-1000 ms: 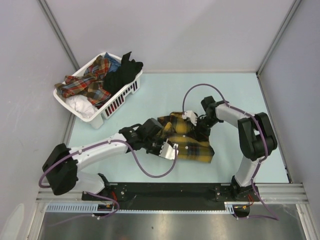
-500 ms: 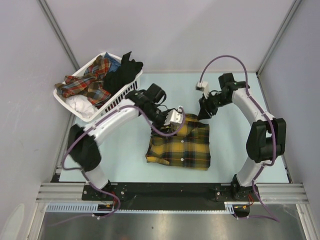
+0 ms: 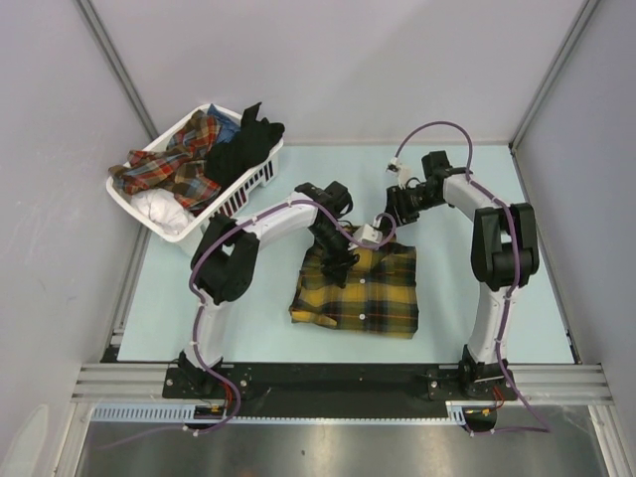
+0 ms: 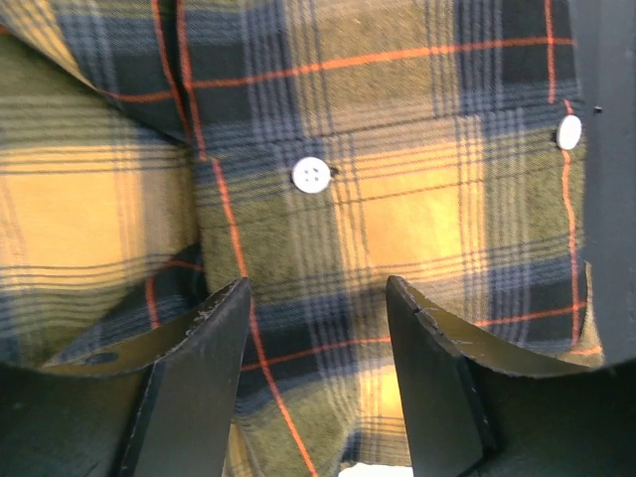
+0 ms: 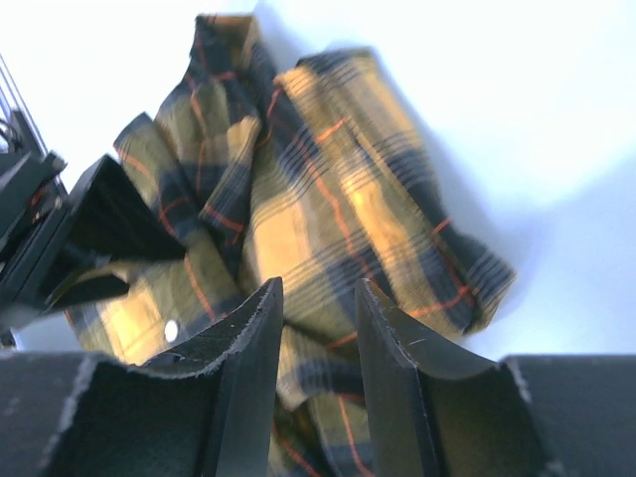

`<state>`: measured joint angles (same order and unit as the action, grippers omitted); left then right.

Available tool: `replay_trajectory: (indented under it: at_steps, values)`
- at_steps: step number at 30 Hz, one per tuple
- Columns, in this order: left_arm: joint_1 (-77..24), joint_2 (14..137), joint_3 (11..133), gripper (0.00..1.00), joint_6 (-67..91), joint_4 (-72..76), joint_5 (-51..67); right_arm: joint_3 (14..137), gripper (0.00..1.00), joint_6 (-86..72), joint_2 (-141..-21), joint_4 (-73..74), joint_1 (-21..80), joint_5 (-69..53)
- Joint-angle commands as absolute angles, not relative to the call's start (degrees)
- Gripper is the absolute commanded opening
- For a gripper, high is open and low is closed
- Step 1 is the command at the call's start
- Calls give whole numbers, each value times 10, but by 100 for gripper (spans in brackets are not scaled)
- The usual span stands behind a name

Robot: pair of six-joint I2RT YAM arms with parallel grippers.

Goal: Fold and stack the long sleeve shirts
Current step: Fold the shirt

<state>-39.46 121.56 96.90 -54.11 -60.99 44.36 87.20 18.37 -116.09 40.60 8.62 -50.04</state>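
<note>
A mustard-yellow and black plaid long sleeve shirt (image 3: pixel 363 293) lies folded into a rough rectangle on the pale table. My left gripper (image 3: pixel 338 263) hovers over the shirt's far left part. In the left wrist view its fingers (image 4: pixel 199 338) stand apart over the buttoned plaid cloth (image 4: pixel 397 199), with nothing between them. My right gripper (image 3: pixel 391 219) is at the shirt's far edge. Its jaws (image 5: pixel 320 298) are slightly apart and empty, with the shirt (image 5: pixel 328 189) spread below. More shirts, among them a red plaid one (image 3: pixel 169 169), lie in the basket.
The white slatted basket (image 3: pixel 238 199) stands at the back left and also holds black (image 3: pixel 243 149) and white (image 3: pixel 159 209) cloth. Grey walls enclose the table on the left, back and right. The arms' mounting rail (image 3: pixel 338 383) runs along the near edge.
Both grippers, more nearly shut over the shirt a second ago, moved away from the bases. They have since opened wider and now stand at its far side.
</note>
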Motion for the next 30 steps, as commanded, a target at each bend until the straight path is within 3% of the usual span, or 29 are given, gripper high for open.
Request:
replay_trajectory:
  at_steps: [1, 8, 12, 16, 21, 24, 28, 30]
  values:
    - [-392, 1202, 968, 64, -540, -577, 456, 902, 40, 120, -1183, 339, 90, -511]
    - [-394, 1215, 983, 72, -488, -520, 439, 937, 41, 111, -1222, 325, 90, -490]
    - [-397, 1229, 984, 70, -494, -513, 438, 948, 42, 109, -1232, 317, 91, -484]
    - [-399, 1237, 983, 56, -517, -549, 459, 951, 44, 117, -1238, 315, 93, -479]
    - [-400, 1254, 999, 48, -491, -568, 488, 952, 47, 141, -1251, 315, 99, -471]
    - [-401, 1261, 1021, 36, -487, -586, 492, 953, 46, 157, -1259, 323, 105, -472]
    - [-401, 1246, 1043, 11, -491, -596, 478, 948, 45, 173, -1265, 341, 110, -475]
    - [-401, 1236, 1055, 9, -494, -592, 459, 945, 44, 176, -1265, 341, 109, -473]
